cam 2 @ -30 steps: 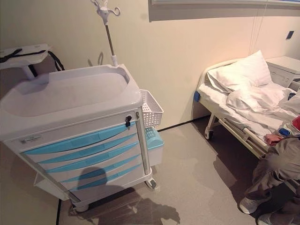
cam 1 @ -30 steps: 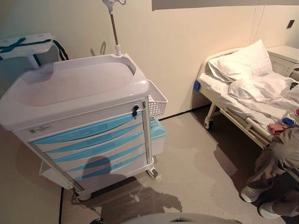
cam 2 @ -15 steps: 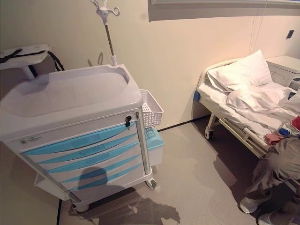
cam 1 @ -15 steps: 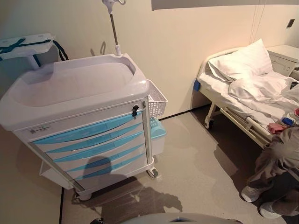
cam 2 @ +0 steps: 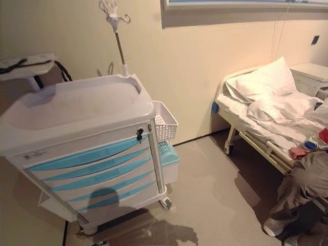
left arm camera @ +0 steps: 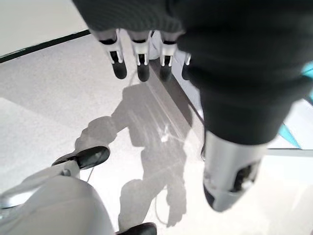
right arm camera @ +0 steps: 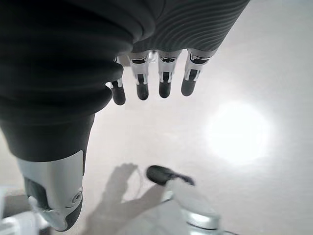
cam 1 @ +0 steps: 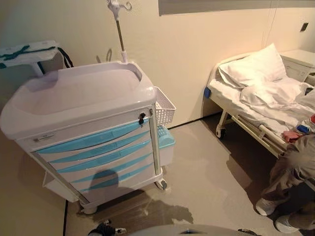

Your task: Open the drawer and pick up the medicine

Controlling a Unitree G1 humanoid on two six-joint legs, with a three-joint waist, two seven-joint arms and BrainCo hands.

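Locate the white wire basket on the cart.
The white wire basket hangs on the right side of the white medical cart with blue drawers, above a teal-lidded bin, near the wall.

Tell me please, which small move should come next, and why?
Probably raise the left hand toward the top blue drawer of the cart: every drawer looks closed, and both hands, the right hand too, hang open over the floor.
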